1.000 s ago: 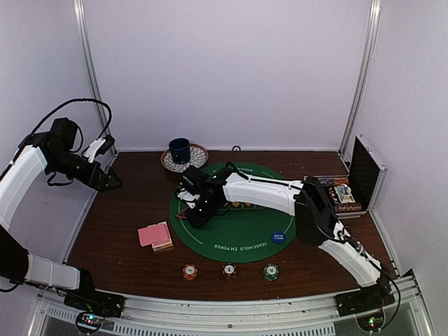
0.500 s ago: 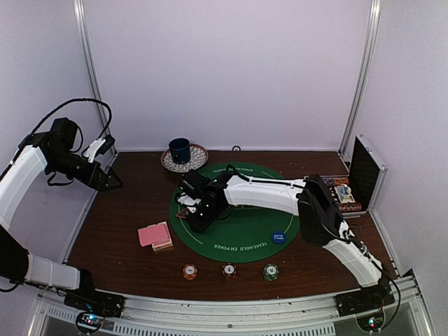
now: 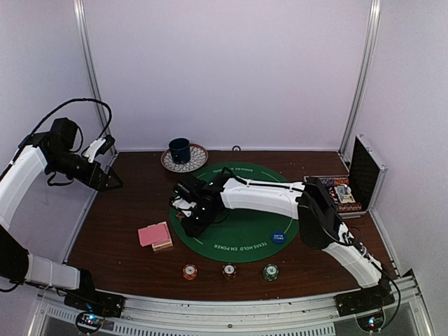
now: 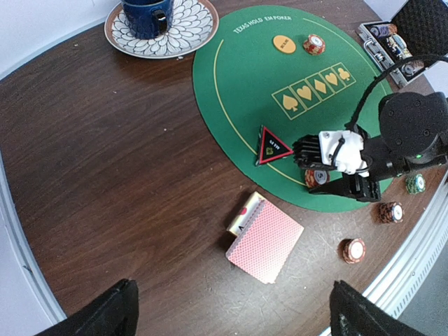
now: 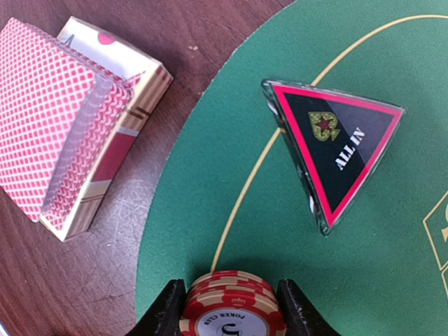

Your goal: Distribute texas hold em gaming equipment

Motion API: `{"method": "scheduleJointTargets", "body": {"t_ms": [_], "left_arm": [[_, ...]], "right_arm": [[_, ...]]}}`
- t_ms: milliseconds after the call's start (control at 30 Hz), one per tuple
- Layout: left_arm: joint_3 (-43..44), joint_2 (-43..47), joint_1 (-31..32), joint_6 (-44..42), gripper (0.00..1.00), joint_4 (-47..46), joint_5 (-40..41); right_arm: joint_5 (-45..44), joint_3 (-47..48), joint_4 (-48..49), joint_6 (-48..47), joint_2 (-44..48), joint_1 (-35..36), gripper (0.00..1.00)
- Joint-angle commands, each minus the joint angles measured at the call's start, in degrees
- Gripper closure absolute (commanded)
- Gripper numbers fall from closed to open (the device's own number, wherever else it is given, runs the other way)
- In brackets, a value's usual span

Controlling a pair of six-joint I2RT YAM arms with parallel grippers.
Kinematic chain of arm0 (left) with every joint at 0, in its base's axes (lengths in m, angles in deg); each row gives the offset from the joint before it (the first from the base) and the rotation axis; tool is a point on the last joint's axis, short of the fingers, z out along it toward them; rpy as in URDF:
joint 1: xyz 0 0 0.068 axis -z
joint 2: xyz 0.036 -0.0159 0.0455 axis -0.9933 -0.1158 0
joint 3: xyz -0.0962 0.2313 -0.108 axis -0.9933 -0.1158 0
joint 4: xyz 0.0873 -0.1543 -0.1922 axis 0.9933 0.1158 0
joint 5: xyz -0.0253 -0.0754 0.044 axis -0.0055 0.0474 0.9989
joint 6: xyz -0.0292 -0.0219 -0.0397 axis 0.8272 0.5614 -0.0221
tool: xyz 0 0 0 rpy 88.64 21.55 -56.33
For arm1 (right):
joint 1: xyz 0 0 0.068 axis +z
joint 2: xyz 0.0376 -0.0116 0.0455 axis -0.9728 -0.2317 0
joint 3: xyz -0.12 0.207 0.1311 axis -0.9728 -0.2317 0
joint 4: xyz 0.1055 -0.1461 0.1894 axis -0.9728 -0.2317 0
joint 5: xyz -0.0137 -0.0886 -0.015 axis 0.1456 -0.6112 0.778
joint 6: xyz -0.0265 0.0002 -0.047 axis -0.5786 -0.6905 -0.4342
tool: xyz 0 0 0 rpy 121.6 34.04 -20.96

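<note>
My right gripper (image 5: 231, 309) is shut on a short stack of red striped poker chips (image 5: 234, 301), low over the left rim of the green mat (image 3: 241, 238). The red-edged black triangle marker (image 5: 336, 150) lies on the mat just beyond the chips. A pink-backed deck of cards (image 5: 49, 119) rests partly on its box on the wood to the left of the mat. Three chip stacks, orange (image 3: 190, 271), red (image 3: 229, 270) and green (image 3: 271, 271), stand in a row at the near edge. My left gripper (image 4: 234, 315) hangs open and empty high above the deck (image 4: 264, 241).
A blue cup on a patterned saucer (image 3: 180, 150) stands at the back left of the mat. An open black case (image 3: 365, 175) with chips sits at the right edge. On the mat lie a blue disc (image 3: 278, 237), a yellow disc (image 4: 284, 43) and one more chip stack (image 4: 313, 45).
My right gripper has slid a little toward the near edge, carrying the red chips. The left arm has stayed still.
</note>
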Motion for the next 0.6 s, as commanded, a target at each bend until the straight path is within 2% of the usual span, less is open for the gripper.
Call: {"method": "scheduleJointTargets", "body": {"t_ms": [0, 100, 333, 400, 567], "left_arm": [[0.9, 0.4, -0.3, -0.7, 0.02, 0.3, -1.2], [1.1, 0.5, -0.3, -0.7, 0.02, 0.3, -1.2], [1.1, 0.5, -0.3, -0.7, 0.02, 0.3, -1.2], [1.0, 0.5, -0.3, -0.7, 0.02, 0.3, -1.2], [1.2, 0.6, -0.3, -0.6, 0.02, 0.3, -1.2]], "right_arm": [[-1.2, 1.8, 0.1, 0.8, -0.9, -0.9, 0.72], [-1.0, 1.9, 0.6, 0.9, -1.1, -1.4, 0.70], [0.3, 2.1, 0.3, 0.9, -1.4, -1.4, 0.37], [0.3, 1.9, 0.4, 0.8, -0.8, -1.3, 0.30], [-0.5, 1.7, 0.3, 0.4, 2.6, -1.3, 0.27]]}}
